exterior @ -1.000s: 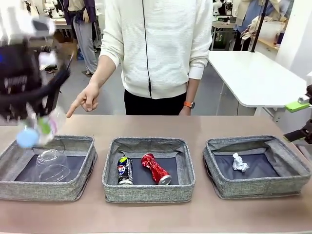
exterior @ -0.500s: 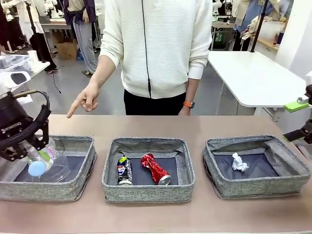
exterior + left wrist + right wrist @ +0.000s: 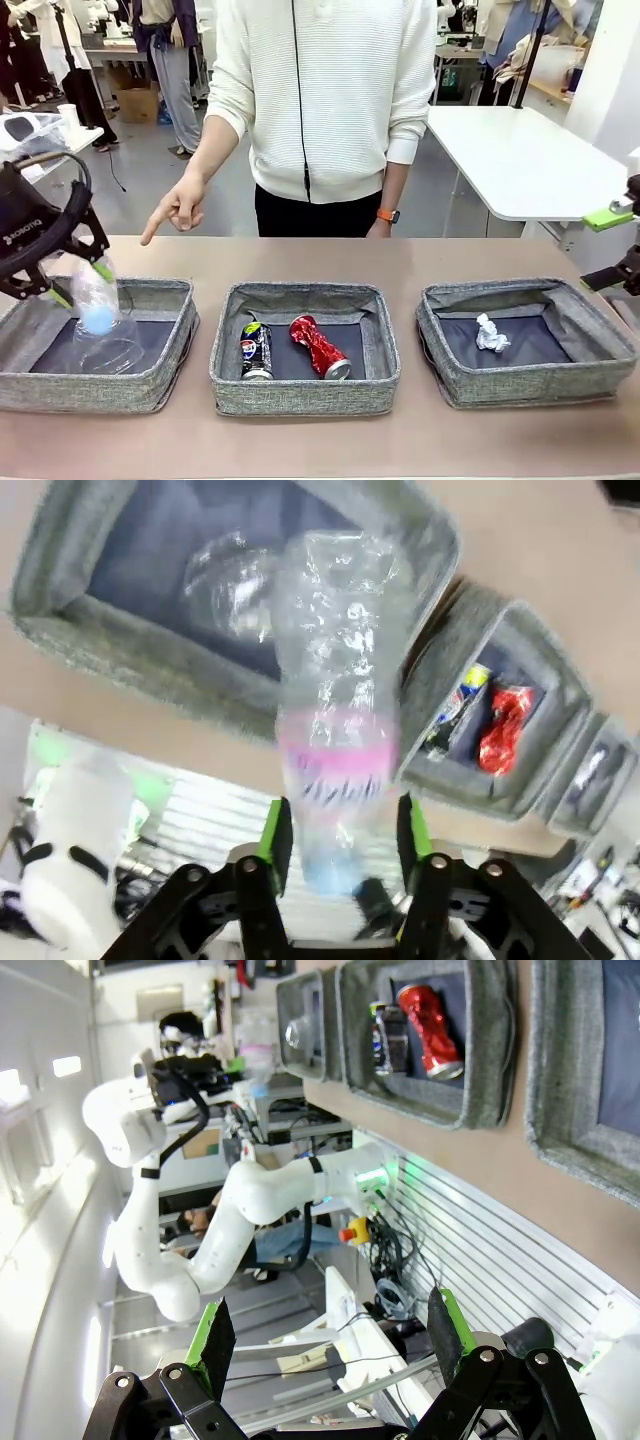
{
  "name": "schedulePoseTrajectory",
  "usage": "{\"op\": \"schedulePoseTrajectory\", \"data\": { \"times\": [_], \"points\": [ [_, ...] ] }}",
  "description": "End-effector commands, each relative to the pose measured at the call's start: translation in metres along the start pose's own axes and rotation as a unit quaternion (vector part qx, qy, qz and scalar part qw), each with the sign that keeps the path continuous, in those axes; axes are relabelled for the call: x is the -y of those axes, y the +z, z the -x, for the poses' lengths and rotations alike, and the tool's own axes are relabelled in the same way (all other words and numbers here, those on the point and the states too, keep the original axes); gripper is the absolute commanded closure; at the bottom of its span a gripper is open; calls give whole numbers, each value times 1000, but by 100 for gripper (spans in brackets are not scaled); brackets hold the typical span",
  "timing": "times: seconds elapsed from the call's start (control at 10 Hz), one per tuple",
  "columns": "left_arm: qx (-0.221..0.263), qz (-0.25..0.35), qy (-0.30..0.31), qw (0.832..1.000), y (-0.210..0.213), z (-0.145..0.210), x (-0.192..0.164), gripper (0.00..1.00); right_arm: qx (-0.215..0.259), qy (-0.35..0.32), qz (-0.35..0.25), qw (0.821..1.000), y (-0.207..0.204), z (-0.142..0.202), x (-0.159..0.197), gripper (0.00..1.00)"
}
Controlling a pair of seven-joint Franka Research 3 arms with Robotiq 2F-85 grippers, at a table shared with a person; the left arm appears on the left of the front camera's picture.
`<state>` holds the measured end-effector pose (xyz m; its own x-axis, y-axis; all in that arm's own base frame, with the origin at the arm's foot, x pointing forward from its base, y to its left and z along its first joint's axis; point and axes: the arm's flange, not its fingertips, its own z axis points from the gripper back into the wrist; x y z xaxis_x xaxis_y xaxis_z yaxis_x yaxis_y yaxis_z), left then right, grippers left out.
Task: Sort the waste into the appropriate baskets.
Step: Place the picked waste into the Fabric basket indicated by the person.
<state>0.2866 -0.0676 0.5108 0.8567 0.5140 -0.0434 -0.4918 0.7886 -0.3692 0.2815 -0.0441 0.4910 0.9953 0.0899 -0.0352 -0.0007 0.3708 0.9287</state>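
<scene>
Left gripper (image 3: 72, 283) hangs over left basket (image 3: 150, 392), bottle (image 3: 97, 297) seen between jaws parted slightly; grip or release cannot be told. Right gripper (image 3: 330, 1345) spread wide, nothing held. Risk: bottle could strike plastic cup (image 3: 108, 350) and bounce out. Wrist view alone shows bottle's pink label; front view shows person's pointing hand (image 3: 177, 206).

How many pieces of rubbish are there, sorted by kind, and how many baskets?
Cans: 2, a dark can and a red can, both in the middle basket
Plastic bottles: 1, a clear bottle over the left basket
Plastic cups: 1, a clear cup in the left basket
Paper balls: 1, a paper ball in the right basket
Baskets: 3
Total: 5 pieces of rubbish, 3 baskets
</scene>
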Motion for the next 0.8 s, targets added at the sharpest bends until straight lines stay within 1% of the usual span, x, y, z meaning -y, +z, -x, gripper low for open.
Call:
{"op": "schedulePoseTrajectory", "data": {
  "times": [0.0, 0.1, 0.5, 0.6, 0.7],
  "points": [
    [44, 22, 47, 998, -22, 8, -6, 0, -1, 5, -8, 1000, 1, 0, -2, 0],
    [34, 21, 43, 998, -24, 7, -3, 0, -1, 5, -8, 1000, 1, 0, -2, 0],
    [19, 17, 23, 999, -21, 8, -2, 0, -1, 5, -8, 1000, 1, 0, -2, 0],
    [10, 24, 3, 1000, -19, 10, 2, 0, -1, 5, -8, 1000, 1, 0, -2, 0],
    [-9, 49, -40, 998, -13, 14, 8, 0, -1, 5, -8, 1000, 1, 0, -2, 0]
  ]
}}
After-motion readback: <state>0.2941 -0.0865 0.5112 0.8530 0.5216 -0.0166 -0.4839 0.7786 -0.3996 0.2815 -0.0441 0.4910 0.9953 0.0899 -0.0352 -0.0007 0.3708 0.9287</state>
